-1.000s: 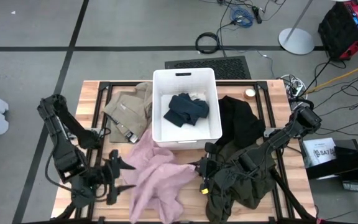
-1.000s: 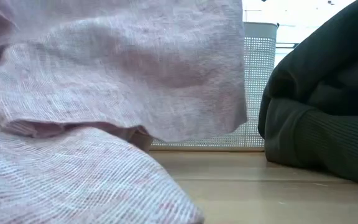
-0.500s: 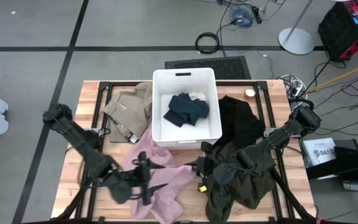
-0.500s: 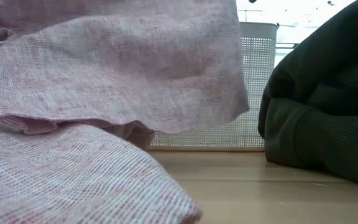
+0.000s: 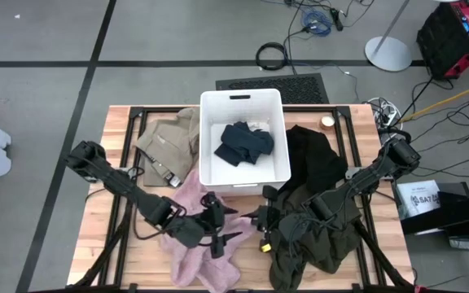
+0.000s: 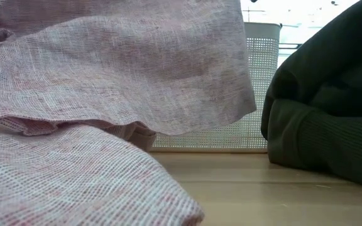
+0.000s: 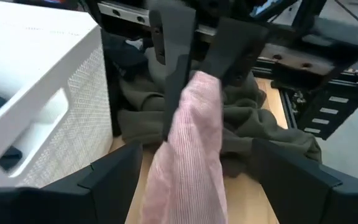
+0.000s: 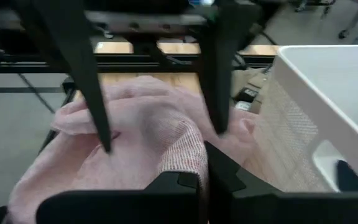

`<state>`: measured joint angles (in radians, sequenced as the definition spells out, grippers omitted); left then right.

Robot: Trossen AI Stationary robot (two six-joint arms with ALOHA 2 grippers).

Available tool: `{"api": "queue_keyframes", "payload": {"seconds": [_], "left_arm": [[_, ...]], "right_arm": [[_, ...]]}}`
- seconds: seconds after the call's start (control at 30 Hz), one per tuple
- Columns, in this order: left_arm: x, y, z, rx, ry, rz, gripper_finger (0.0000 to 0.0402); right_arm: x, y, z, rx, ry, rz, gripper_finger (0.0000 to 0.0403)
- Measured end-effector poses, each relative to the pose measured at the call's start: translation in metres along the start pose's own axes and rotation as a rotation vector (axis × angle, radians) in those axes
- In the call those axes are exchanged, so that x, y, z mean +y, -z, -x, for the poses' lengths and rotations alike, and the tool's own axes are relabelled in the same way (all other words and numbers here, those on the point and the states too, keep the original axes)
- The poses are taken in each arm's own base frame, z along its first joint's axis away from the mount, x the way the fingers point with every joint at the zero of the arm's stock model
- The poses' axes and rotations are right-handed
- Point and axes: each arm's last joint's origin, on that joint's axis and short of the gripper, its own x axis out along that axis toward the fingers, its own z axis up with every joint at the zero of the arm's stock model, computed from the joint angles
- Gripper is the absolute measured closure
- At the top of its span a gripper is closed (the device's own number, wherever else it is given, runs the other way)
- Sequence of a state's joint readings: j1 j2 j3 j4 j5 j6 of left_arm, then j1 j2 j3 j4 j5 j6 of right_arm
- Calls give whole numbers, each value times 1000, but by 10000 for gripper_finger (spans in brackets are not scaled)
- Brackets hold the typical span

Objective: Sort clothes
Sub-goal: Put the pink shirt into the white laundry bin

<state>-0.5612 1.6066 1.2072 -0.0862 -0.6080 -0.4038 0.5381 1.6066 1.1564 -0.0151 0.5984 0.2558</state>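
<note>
1. A white rectangular plastic bin (image 5: 244,138) stands at the upper middle of the wooden table (image 5: 116,130) in the high view, with a navy blue fabric garment (image 5: 244,144) inside it.
2. A tan khaki garment (image 5: 169,145) lies touching the bin's left side.
3. A black garment (image 5: 314,163) lies just right of the bin.
4. A dark olive green garment (image 5: 312,240) lies below the black one, at lower right.
5. A pale pink garment (image 5: 198,244) spreads below the bin, at lower centre.
6. The left gripper (image 5: 220,229) sits over the pink garment; the right gripper (image 5: 259,218) meets that garment's right edge.
</note>
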Motion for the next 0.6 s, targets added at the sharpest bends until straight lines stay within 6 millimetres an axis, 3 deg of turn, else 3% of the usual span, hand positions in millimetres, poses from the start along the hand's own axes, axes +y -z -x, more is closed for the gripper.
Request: {"api": "queue_keyframes", "payload": {"seconds": [0.2,0.33,0.43,0.6], "left_arm": [[3,6,-11,51,33,1,93],[3,6,-11,58,44,22,130],[3,6,-11,60,44,20,192],[2,8,-10,85,72,-41,353]], "right_arm": [[2,-4,0,-38,-35,27,403],[2,-4,0,-35,-35,31,403],[2,-4,0,-35,-35,31,403],[3,-6,1,-46,-42,13,402]]}}
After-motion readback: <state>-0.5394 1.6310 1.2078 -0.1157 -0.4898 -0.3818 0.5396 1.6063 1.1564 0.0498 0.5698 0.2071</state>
